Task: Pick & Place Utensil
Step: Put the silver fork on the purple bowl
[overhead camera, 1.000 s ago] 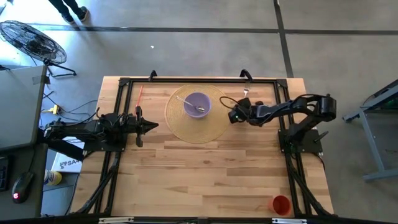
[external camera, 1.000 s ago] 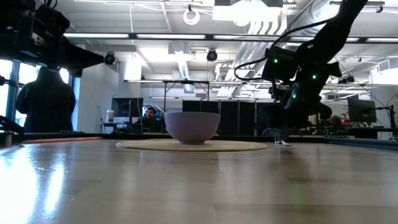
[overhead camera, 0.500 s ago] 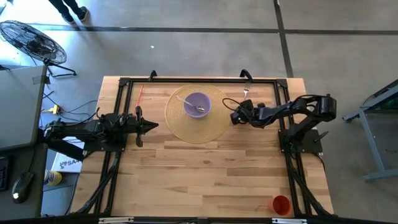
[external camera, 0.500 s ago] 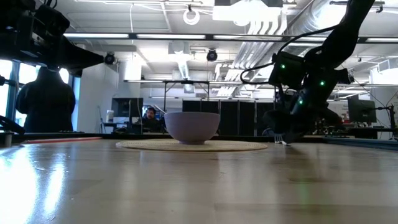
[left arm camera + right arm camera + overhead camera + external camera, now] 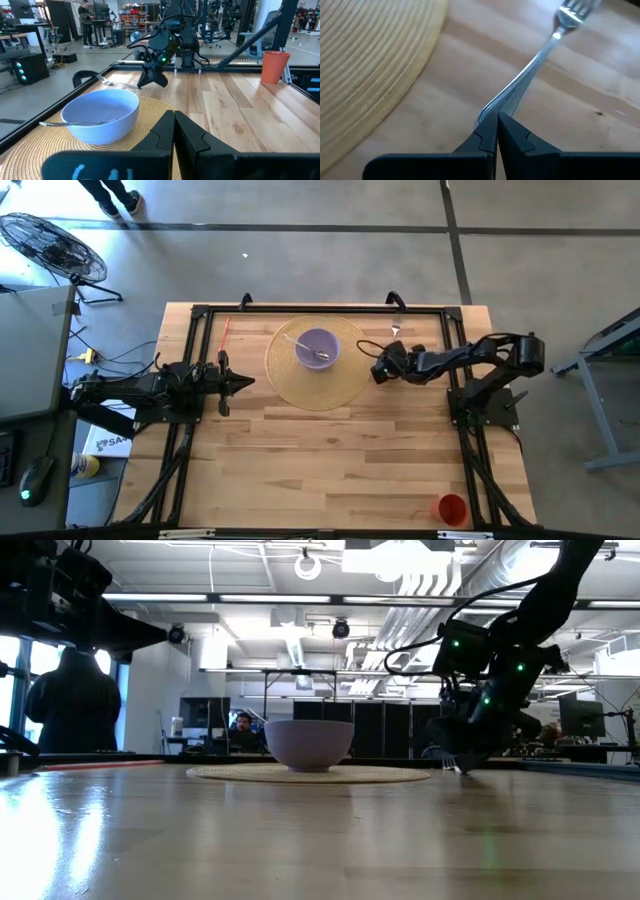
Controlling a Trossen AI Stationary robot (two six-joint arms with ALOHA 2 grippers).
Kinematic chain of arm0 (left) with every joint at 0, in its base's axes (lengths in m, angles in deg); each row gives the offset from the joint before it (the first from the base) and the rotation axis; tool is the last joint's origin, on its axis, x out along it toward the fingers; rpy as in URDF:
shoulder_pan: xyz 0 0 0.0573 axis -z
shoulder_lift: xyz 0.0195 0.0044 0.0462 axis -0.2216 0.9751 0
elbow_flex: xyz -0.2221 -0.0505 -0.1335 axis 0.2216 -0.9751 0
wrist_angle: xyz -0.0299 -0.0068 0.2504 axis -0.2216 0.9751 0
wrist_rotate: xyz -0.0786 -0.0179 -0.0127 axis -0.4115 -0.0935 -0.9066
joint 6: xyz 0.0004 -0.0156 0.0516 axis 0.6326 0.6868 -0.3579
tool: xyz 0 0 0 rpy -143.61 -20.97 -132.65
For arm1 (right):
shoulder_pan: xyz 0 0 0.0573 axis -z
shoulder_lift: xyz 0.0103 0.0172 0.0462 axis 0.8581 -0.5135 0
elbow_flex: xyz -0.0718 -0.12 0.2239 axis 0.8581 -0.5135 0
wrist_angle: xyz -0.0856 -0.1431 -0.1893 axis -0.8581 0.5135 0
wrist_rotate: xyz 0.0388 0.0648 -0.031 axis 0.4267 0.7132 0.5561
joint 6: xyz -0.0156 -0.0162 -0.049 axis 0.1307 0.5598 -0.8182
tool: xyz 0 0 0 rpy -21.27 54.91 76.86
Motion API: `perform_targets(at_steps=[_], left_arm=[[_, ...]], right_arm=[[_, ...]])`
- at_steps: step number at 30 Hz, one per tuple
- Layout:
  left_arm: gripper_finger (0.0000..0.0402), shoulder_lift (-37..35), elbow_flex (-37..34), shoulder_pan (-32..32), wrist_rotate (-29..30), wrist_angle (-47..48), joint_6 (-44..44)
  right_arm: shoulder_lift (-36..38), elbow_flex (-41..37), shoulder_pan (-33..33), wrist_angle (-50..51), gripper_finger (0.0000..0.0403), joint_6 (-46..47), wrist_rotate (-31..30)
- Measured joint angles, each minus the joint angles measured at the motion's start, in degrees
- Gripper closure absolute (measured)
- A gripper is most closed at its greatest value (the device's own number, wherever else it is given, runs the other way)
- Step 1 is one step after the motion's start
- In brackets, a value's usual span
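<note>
Just beside the mat (image 5: 315, 365), we are pressing the right gripper (image 5: 496, 120), fingers together, against the fork (image 5: 535, 62) handle lying flat on the table (image 5: 330, 450), fork not lifted yet, bowl (image 5: 317, 348) already holding one utensil, left gripper (image 5: 174, 120) waiting closed.

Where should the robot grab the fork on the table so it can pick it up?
Probably the thin handle end of the fork, not the prongs. It lies flat on the wood beside the woven mat, so coming down from above with a finger on each side of the handle seems best. The right hand is already at that handle end, its fingers closed together. The left hand waits far across the mat.
</note>
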Motion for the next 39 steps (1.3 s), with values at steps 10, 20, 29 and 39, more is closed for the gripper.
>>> perform_targets(at_steps=[10, 20, 29, 39], left_arm=[[0.0401, 0.00, 0.02, -0.02, -0.02, 0.00, 0.02], [0.0401, 0.00, 0.02, -0.01, -0.02, 0.00, 0.01], [0.0401, -0.01, 0.01, 0.00, -0.02, 0.00, 0.01], [0.0401, -0.01, 0.02, 0.00, -0.02, 0.00, 0.01]], right_arm=[[9.87, 2.25, -8.84, 18.44, 0.0397, -2.87, 16.05], [15.96, 2.35, -20.78, 24.05, 0.0396, 9.77, 13.40], [11.97, 2.37, -19.46, 17.05, 0.0336, 17.30, -1.25], [3.17, 2.39, -14.12, 15.41, 0.0289, 23.07, -8.11]])
